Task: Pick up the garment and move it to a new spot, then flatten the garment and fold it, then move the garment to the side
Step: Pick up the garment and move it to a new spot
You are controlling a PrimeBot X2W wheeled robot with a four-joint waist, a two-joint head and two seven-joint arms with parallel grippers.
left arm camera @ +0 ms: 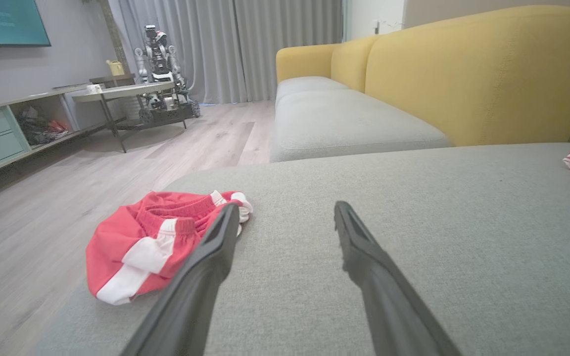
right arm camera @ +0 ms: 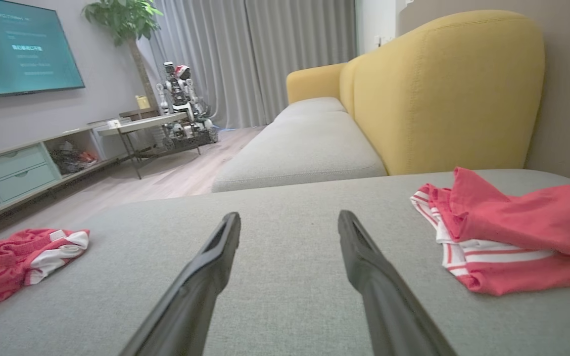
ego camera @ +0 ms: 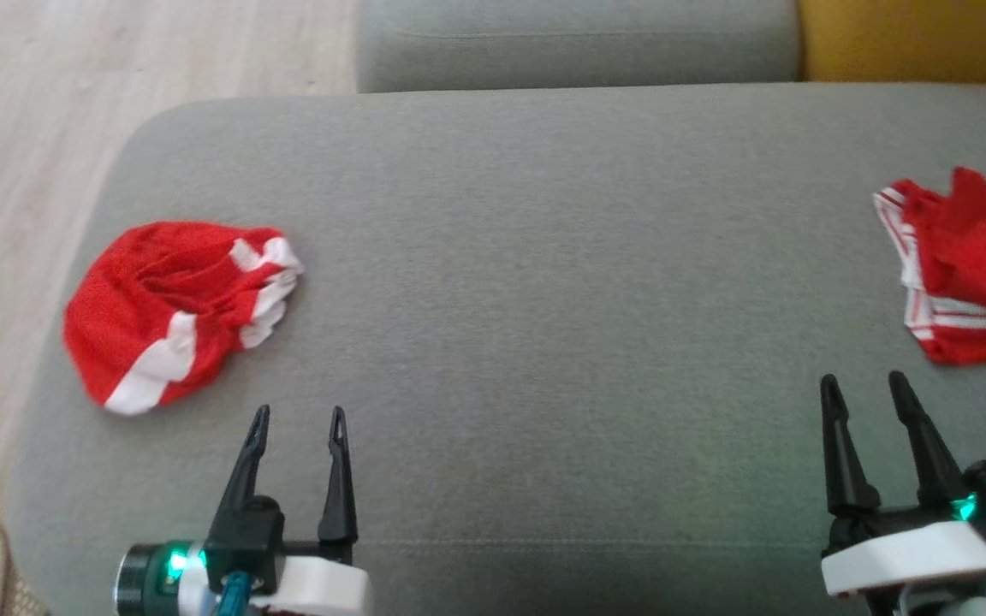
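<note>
Head view gives you two red garments with white stripes on the grey sofa cushion (ego camera: 544,299), and nothing marks which of them is the task's. The left garment (ego camera: 176,312) lies bunched near the cushion's left edge, just beside the wooden floor (ego camera: 22,171). Its long axis runs on a diagonal, from the lower left of that view up to the right. The gathered, white-trimmed end points toward the middle of the cushion, and a broad white band crosses the near left end. The right garment (ego camera: 972,274) lies crumpled at the far right, cut by the frame edge, so you cannot judge its axis; its striped hem faces left, toward the cushion's middle.

Your left gripper (ego camera: 300,412) sits low at the near edge, just to the near right of the left garment and apart from it. Its jaws stand wide open and hold nothing. Your right gripper (ego camera: 862,379) is near the right garment, just short of its near edge. Its jaws are spread as wide and are just as empty. Both arms point their fingers away from the robot, across the cushion toward the grey seat beyond, and they lie low and nearly level with the fabric.
</note>
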